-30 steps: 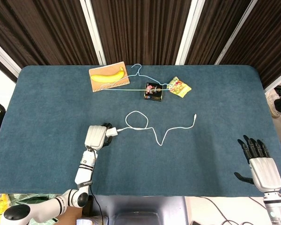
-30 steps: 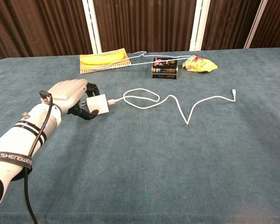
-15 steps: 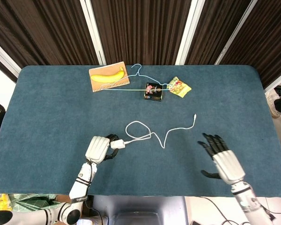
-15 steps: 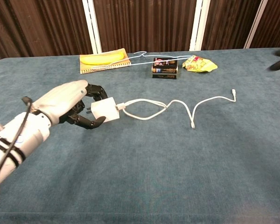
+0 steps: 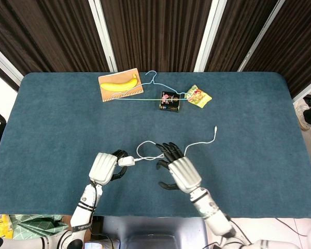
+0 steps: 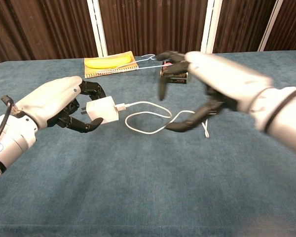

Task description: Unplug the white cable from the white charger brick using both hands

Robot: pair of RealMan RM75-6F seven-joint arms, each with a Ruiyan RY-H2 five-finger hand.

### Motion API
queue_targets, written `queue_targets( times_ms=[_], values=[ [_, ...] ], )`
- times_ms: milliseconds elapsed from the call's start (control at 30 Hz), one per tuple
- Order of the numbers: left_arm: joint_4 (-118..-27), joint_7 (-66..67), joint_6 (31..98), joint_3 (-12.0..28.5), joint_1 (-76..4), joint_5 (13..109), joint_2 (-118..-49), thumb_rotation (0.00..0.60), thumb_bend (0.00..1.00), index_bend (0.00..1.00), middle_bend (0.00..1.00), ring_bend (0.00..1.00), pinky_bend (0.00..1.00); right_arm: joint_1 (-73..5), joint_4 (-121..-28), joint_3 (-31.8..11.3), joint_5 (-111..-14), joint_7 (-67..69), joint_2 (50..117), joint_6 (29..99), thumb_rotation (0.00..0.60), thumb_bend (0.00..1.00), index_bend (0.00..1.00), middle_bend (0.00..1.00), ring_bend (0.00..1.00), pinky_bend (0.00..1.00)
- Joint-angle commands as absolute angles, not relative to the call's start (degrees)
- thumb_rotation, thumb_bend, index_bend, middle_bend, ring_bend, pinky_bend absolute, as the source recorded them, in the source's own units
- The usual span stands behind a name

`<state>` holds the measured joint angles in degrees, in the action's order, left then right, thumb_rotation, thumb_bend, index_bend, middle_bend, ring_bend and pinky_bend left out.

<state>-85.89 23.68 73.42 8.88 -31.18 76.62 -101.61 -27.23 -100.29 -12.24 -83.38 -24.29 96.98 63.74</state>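
Note:
My left hand (image 5: 105, 167) (image 6: 59, 105) holds the white charger brick (image 5: 125, 161) (image 6: 102, 109) lifted above the table, prongs toward the palm. The white cable (image 5: 197, 142) (image 6: 147, 117) is plugged into the brick's right side; it loops over the cloth and ends at a small plug (image 5: 216, 128). Just right of the brick, my right hand (image 5: 179, 167) (image 6: 212, 81) hovers open over the cable loop, its fingers spread and touching nothing.
At the back of the blue table (image 5: 52, 119) lie a banana (image 5: 118, 83) on a notebook (image 5: 108, 94), a light blue wire hanger (image 5: 154, 80), a small dark box (image 5: 170, 100) and a yellow snack bag (image 5: 198, 96).
My right hand swept in from the right edge to just beside the brick. My left hand lifted the brick and drew the cable's loop closer.

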Motion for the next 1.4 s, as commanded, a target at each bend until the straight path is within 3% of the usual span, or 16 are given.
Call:
queue_targets(
  times_ms=[33,500,1400],
  values=[
    [-86.30,23.89,73.75,8.75,-30.95,76.97,-101.14,0.600,0.63,0.72,0.80,1.00,1.00,-30.83,-95.62,-15.08,-79.73,-27.74,103.02,63.15,0.600,0.32,0.60,0.16,0.00,0.00],
    [-87.55,24.37,74.26,8.60,-30.47,77.95,-99.67,0.600,0.63,0.72,0.81,1.00,1.00,-36.69,-87.78,-19.19,-74.75,-32.84,110.88,64.89,0.600,0.40,0.63,0.16,0.00,0.00],
    [-87.84,24.55,74.92,8.10,-29.96,79.75,-100.05,0.600,0.63,0.73,0.81,1.00,1.00,-42.45,-86.11,-20.70,-65.89,-34.64,114.77,65.15,0.600,0.43,0.65,0.17,0.00,0.00]
  ],
)
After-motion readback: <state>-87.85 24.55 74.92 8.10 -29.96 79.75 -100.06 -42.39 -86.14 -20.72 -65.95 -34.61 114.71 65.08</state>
